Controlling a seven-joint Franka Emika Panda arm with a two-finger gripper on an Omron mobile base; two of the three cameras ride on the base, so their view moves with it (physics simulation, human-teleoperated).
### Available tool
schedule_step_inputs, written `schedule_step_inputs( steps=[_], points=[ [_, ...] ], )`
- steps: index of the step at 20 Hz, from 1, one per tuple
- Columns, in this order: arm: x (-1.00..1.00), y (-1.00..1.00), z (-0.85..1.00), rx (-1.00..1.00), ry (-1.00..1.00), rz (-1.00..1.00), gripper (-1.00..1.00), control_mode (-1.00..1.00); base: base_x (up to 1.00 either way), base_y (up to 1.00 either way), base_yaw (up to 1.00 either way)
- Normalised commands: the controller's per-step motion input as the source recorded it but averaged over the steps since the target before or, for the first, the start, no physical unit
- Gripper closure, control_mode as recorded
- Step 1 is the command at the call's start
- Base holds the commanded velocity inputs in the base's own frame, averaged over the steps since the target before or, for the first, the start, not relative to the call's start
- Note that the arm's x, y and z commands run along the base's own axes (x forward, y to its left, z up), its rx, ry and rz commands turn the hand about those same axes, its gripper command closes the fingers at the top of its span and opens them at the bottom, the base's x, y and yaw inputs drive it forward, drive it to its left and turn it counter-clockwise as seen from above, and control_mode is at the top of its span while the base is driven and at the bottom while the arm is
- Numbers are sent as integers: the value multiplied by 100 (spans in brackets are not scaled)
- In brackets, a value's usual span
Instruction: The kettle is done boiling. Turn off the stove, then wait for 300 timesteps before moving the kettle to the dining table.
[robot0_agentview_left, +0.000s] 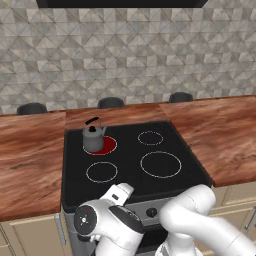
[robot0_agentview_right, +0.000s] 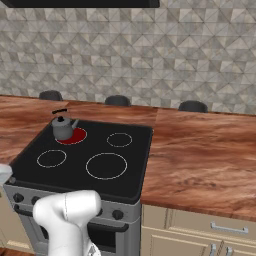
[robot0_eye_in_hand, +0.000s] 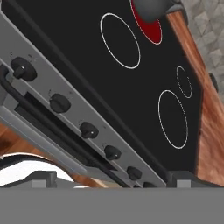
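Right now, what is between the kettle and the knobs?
In the left base view, one unlit ring burner on the black cooktop lies between the kettle and the knobs.

I see a reddish-brown wood-grain countertop (robot0_agentview_left: 30, 150) running along both sides of the cooking area; in the right base view its broad right-hand stretch (robot0_agentview_right: 200, 155) reaches out to the frame edge. Behind it I have a wall of grey, diamond-patterned stone tiles (robot0_agentview_left: 125, 55) rising to the top of the picture. At the very top edge sits the dark underside of a black range hood (robot0_agentview_left: 122, 2). Below the counter I can make out beige cabinet fronts (robot0_agentview_right: 200, 235), and one drawer carries a slim silver bar handle (robot0_agentview_right: 227, 228). More beige cabinet panels (robot0_agentview_left: 30, 235) show at the lower left of the left base view.
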Motion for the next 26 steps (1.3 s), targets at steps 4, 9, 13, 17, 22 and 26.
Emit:
schedule_step_inputs(
  steps=[4,9,13,17,22,26],
  points=[
    [0,0,-33,-3,0,1,-100,-100,0,0,0],
    [-3,0,-32,-3,-3,1,-100,-100,0,0,0],
    [-10,0,-25,-5,-6,0,-100,-100,0,0,0],
    [-6,0,-23,-7,-8,0,-100,-100,0,0,0],
    [0,0,-21,-6,-4,0,-100,-100,0,0,0],
    [12,0,-23,-5,0,0,-100,-100,0,0,0]
  ],
)
